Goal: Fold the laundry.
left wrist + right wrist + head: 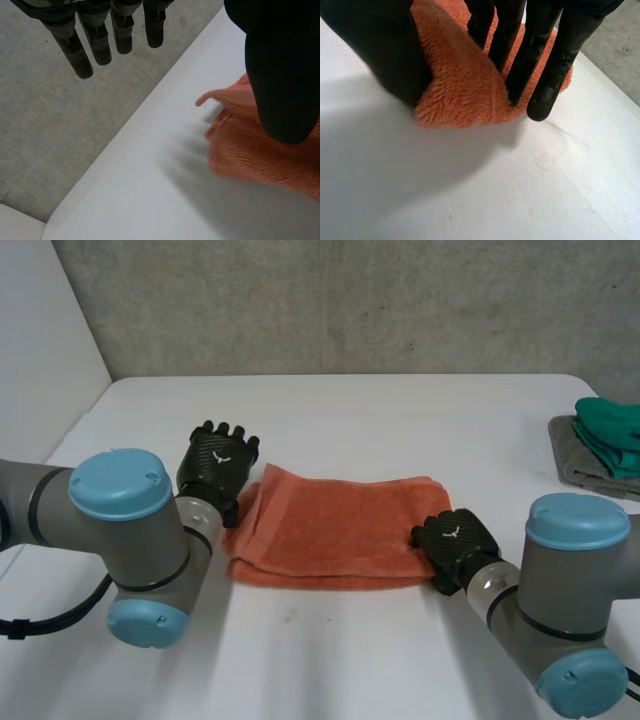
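Observation:
An orange towel (330, 530) lies folded in a wide strip on the white table (350, 650), between my two hands. My right hand (455, 540) is at the towel's right end; in the right wrist view its fingers (540, 75) and thumb (385, 50) pinch a bunched fold of the towel (465, 85) between them. My left hand (215, 465) hovers at the towel's left end with its fingers (100, 45) straight and holding nothing. Its thumb (280, 75) hangs over the towel's corner (260, 155).
At the table's far right lies a green cloth (610, 430) on top of a grey cloth (572, 465). The table's back edge meets a grey wall. Bare table surface stretches in front of the towel and behind it.

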Motion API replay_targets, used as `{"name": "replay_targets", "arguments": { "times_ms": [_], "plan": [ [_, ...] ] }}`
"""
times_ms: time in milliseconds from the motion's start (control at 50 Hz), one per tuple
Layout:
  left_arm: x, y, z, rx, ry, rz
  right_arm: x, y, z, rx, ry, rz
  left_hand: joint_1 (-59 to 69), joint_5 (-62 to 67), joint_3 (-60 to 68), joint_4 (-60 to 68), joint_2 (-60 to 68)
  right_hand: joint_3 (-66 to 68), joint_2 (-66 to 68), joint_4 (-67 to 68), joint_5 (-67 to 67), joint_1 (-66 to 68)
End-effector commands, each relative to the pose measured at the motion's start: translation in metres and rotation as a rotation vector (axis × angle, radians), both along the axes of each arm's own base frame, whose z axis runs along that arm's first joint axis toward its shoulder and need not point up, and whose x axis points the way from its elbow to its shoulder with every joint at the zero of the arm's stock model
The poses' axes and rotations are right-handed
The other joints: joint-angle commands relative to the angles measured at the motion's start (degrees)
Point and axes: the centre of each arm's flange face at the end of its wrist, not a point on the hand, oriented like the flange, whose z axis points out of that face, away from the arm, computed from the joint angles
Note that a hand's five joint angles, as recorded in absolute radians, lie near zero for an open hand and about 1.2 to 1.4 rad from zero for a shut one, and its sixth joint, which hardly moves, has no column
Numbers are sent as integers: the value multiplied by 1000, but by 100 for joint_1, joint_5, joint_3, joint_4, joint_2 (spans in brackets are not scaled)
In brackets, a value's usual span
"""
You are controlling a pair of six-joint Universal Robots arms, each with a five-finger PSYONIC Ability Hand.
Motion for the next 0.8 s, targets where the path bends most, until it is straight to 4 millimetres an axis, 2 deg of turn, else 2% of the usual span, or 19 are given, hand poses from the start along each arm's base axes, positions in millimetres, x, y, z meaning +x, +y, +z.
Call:
{"name": "replay_targets", "arguments": {
  "times_ms": [20,140,240,320,340,360,400,420,480,500,540,560,600,660,700,780,800],
  "plan": [
    [6,3,6,-4,2,9,-14,-1,16,-40,9,-22,-31,-212,-145,-119,-98,2216,2400,2148,2366,4119],
    [16,9,17,-16,9,22,-34,-18,45,-181,146,-25,-81,-263,-195,-169,-148,2216,2400,2148,2366,4119],
    [20,12,27,-34,21,28,-31,-29,62,-318,310,40,-81,-263,-196,-169,-149,2216,2400,2148,2366,4119],
    [22,10,33,-48,28,34,4,-17,78,-448,361,177,-81,-263,-196,-169,-149,2216,2400,2148,2366,4119],
    [22,10,34,-52,30,36,24,-7,81,-494,360,250,-81,-263,-196,-169,-149,2216,2400,2148,2366,4119],
    [22,10,35,-55,32,36,34,-1,80,-511,356,286,-81,-263,-196,-169,-149,2216,2400,2148,2366,4119],
    [22,10,37,-59,36,37,54,10,73,-524,357,364,-81,-263,-196,-169,-149,2216,2400,2148,2366,4119],
    [22,10,39,-62,43,38,71,22,66,-533,353,441,-81,-263,-196,-169,-149,2216,2400,2148,2366,4119],
    [21,10,42,-65,60,39,92,41,55,-557,351,566,-81,-263,-196,-169,-149,2216,2400,2148,2366,4119],
    [21,10,43,-65,73,40,102,55,50,-574,345,648,-86,-267,-200,-174,-153,2216,2400,2148,2366,4119],
    [21,10,46,-65,89,41,109,65,45,-578,334,715,-81,-263,-196,-169,-149,1872,2057,1804,2023,3775],
    [21,9,46,-64,97,41,111,68,43,-576,332,730,-81,-263,-196,-169,-149,1502,1687,1434,1653,3405],
    [20,9,49,-65,119,39,112,71,38,-555,316,748,-81,-263,-196,-169,-149,-711,-527,-779,-561,1192],
    [16,8,54,-72,150,32,109,71,38,-488,260,712,-81,-263,-196,-169,-149,-4784,-4600,-4852,-4634,-2881],
    [13,7,60,-84,171,24,108,70,40,-437,208,673,-81,-263,-196,-169,-149,-4784,-4600,-4852,-4634,-2881],
    [1,10,72,-114,211,-5,82,36,77,-308,-28,433,-81,-263,-196,-169,-149,-4784,-4600,-4852,-4634,-2881],
    [-6,12,78,-124,230,-26,64,21,94,-249,-150,323,-81,-263,-196,-169,-149,-4784,-4600,-4852,-4634,-2881]
  ]
}}
